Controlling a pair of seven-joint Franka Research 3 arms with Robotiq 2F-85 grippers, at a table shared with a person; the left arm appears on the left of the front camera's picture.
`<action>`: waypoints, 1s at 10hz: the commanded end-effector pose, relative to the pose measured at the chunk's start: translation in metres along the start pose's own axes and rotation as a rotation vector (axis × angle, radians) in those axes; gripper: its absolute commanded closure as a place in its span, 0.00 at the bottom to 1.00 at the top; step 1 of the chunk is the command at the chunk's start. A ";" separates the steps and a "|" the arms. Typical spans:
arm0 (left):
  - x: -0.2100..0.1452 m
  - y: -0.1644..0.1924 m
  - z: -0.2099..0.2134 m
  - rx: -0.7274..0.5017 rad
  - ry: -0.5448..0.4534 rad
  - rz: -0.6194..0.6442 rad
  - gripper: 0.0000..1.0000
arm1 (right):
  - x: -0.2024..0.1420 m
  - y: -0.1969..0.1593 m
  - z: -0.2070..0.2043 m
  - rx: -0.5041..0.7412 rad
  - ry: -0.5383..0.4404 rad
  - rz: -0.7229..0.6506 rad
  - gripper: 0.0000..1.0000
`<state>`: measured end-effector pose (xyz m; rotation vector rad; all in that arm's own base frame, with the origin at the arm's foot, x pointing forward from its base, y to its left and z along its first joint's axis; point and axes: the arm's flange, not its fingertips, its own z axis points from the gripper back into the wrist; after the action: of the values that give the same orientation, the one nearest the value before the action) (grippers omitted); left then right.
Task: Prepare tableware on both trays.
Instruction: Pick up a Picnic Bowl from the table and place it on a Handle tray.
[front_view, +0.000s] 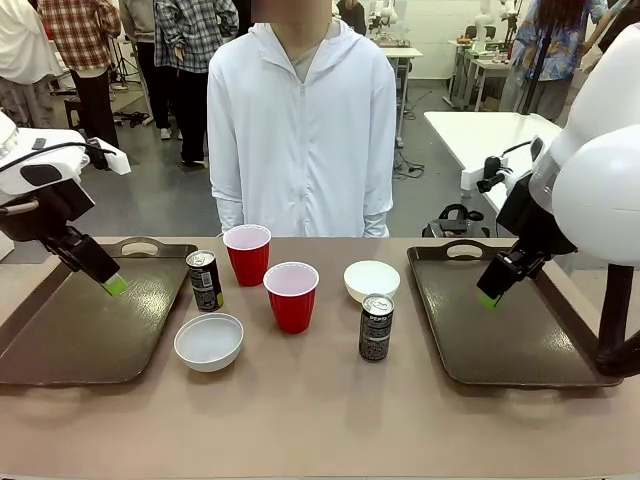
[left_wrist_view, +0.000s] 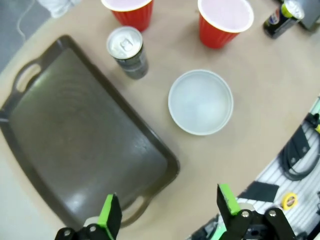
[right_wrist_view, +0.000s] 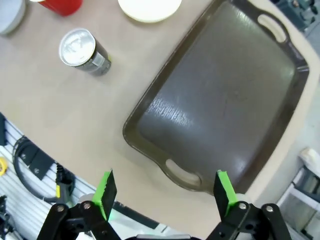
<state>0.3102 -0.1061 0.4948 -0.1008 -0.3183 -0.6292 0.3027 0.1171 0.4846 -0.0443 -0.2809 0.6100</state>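
Tan tabletop (front_view: 300, 430), front strip closest to the lens.

Item 1: left tray (front_view: 50, 350), dark brown, raised rim, cut-out handle at each end, at the table's left side, long axis running away from the lens.

Item 2: right tray (front_view: 520, 345), same make, at the table's right side, laid the same way.

Item 3: near white bowl (front_view: 208, 342), round, upright, on the tabletop just beside the left tray's inner near corner, apart from its rim.

Item 4: near black can (front_view: 376, 327), slim, silver top, upright, right of centre, between the near white bowl and the right tray.

Item 5: near red cup (front_view: 291, 296), mouth up, pale inside, at centre, just behind the line of bowl and can.

Item 6: far white bowl (front_view: 371, 280), upright, just behind the near black can.

Item 7: far black can (front_view: 205, 280), upright, just beside the left tray's inner rim, behind the near white bowl.

Item 8: far red cup (front_view: 247, 254), mouth up, near the far black can, rearmost of the six.

All six pieces on bare tabletop between the trays.

Item 9: left gripper (left_wrist_view: 167, 202), fingers spread wide, holding nothing, hanging over the left tray.

Item 10: right gripper (right_wrist_view: 164, 186), fingers spread wide, holding nothing, hanging over the right tray.

Far edge: person (front_view: 300, 140) in a white hooded jacket, standing, arms down.
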 end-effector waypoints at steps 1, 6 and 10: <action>0.007 0.032 -0.014 -0.177 -0.020 0.124 0.00 | 0.006 -0.023 -0.009 0.228 -0.068 -0.037 0.00; -0.044 0.146 0.014 -0.545 -0.127 0.361 0.00 | -0.061 -0.153 -0.020 0.670 -0.119 -0.338 0.00; -0.102 0.208 0.032 -0.543 -0.187 0.540 0.00 | -0.112 -0.192 0.002 0.730 -0.226 -0.465 0.00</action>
<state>0.3436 0.1202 0.4948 -0.7163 -0.2644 -0.1556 0.3246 -0.1015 0.4792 0.7492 -0.2321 0.2197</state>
